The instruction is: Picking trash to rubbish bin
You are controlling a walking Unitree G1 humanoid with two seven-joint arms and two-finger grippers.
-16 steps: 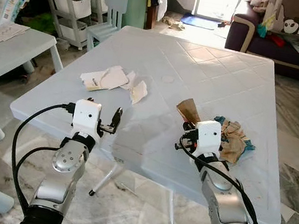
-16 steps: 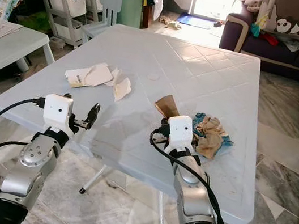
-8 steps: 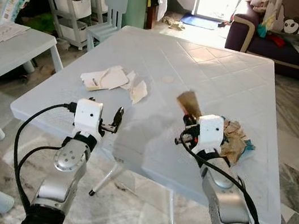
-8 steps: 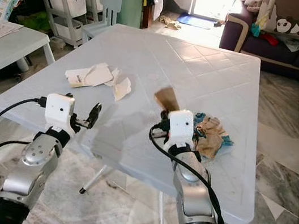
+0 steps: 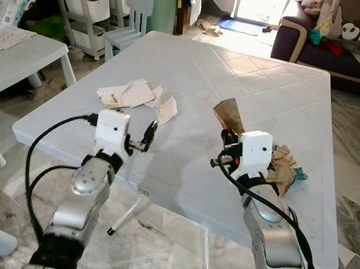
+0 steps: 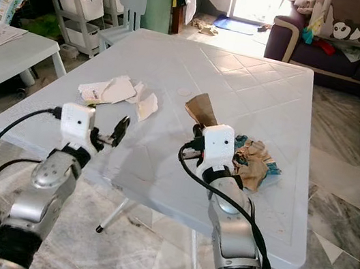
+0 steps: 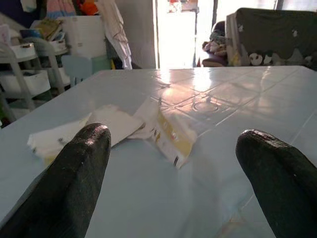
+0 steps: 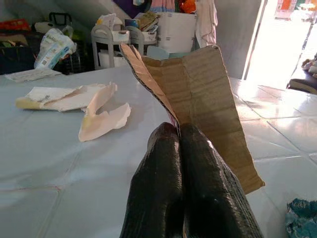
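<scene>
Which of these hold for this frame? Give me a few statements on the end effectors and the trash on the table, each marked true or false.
1. The right end effector is shut on the brown cardboard piece. True.
2. The left end effector holds a torn paper scrap. False: its fingers are open and hold nothing; the torn white papers lie on the table ahead of it.
3. A crumpled heap of brown and blue trash lies on the table beside the right arm. True.
4. The cardboard piece lies flat on the table. False: it is lifted above the surface, pinched at its lower edge.
</scene>
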